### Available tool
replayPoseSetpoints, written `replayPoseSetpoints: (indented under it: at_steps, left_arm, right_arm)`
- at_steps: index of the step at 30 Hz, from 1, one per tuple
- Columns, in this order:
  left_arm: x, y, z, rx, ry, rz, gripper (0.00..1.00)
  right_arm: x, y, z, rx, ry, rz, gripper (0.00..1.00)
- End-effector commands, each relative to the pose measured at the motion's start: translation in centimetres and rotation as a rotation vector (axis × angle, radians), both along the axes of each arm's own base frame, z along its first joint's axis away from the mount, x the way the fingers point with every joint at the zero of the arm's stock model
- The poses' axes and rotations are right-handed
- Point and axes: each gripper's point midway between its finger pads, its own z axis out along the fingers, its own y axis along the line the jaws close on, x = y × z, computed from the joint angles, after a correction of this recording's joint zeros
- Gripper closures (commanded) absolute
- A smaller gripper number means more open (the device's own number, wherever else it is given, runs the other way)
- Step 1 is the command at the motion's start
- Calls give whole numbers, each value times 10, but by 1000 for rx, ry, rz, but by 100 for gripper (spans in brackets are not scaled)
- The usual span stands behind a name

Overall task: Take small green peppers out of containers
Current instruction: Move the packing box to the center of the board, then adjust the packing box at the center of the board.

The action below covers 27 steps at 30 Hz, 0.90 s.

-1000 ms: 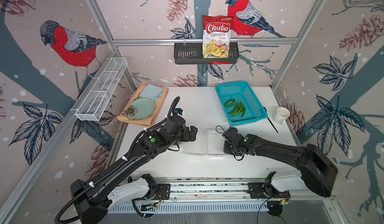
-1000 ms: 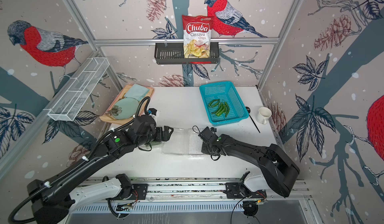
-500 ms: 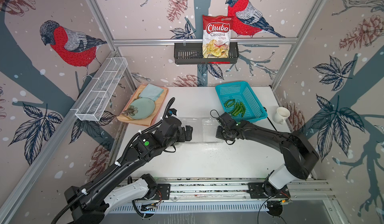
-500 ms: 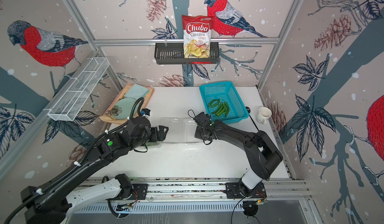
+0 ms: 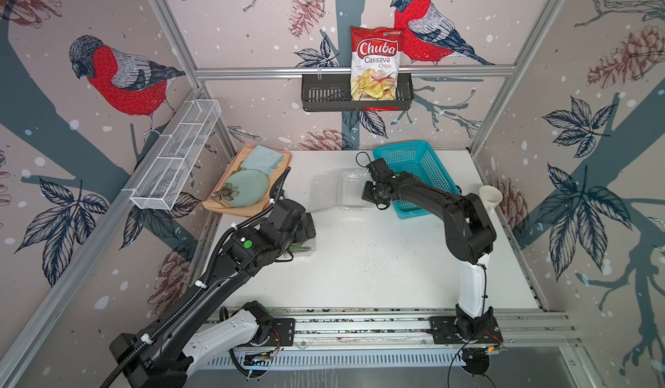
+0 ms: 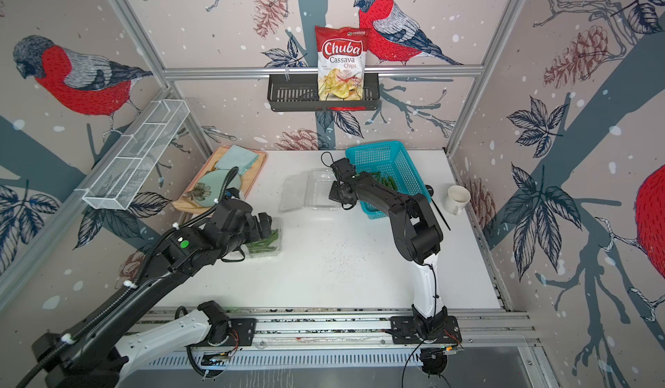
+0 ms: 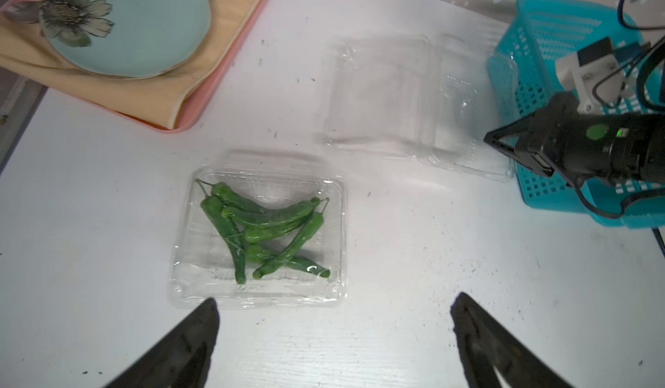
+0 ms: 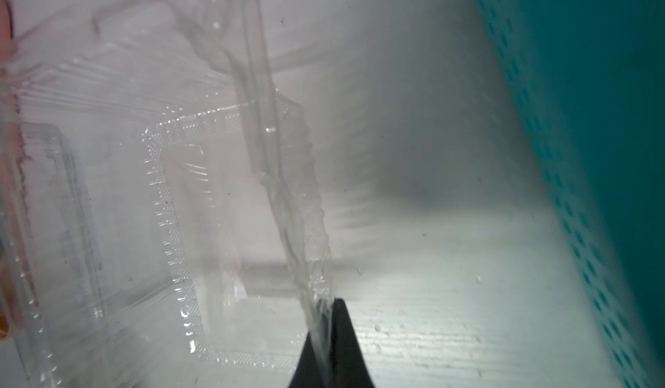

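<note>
Here, the right arm rises from its base at the front rail, folds at the elbow and stretches its forearm across the near corner of the turquoise basket [image 5: 414, 159]. That brings the right claw [image 5: 370, 192] to the edge of the open container [image 5: 342, 192], toward the back middle of the tabletop [image 5: 378, 267]. In the right wrist view the right claw [image 8: 325, 336] is pinched tight on the thin, crimped rim of that open container [image 8: 201, 188], and the rim stands tilted. The left arm reaches in from the front left with its wrist tipped down. The left claw [image 6: 266, 224] hangs over the pepper container [image 6: 275, 251] near the tabletop's left side. In the left wrist view the left claw [image 7: 334, 300] is spread wide with nothing between its fingers [image 7: 187, 346], just short of the pepper container [image 7: 259, 298]. Inside it, the small green peppers [image 7: 259, 224] lie crossed in a loose heap: glossy, dark, curved, with thin stems. That detail is mostly hidden behind the wrist in both top views. In a top view, some loose peppers [image 6: 387, 181] show in the basket beside the right forearm.
</note>
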Motion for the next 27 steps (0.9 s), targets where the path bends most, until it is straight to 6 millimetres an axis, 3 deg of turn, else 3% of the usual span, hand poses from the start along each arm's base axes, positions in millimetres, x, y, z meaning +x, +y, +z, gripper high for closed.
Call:
replayPoseSetpoints:
  at_steps: [1,3,5,6,8,9,10,14,21,27]
  left_arm:
    - [2,18,-10,-5,38,30,3]
    - [7,23,-23,-33,65,31,3]
    - [14,25,-31,-42,76,24,3]
    - [18,26,-34,-36,82,18,3]
    - [26,30,-42,-21,102,32,3]
    - [31,33,-44,-13,111,37,3]
    - [37,32,-43,-10,108,24,3]
    - [56,34,-35,29,69,-1,3]
    - [63,59,-70,-92,128,58,3]
    - [60,64,-94,-145,169,68,3]
  right_arm:
    - [17,-4,-7,-37,-9,-22,97]
    - [27,-4,-10,-48,-12,-35,96]
    - [34,-2,-12,-52,-7,-32,89]
    - [35,-1,-13,-63,-2,-26,77]
    - [37,-1,-9,-96,0,-19,36]
    - [36,-1,-4,-112,-3,-16,26]
    - [33,-1,1,-117,-5,-9,21]
    - [8,5,27,-111,-19,21,16]
    - [-69,42,58,-12,-37,118,15]
    - [-119,57,50,72,16,145,14]
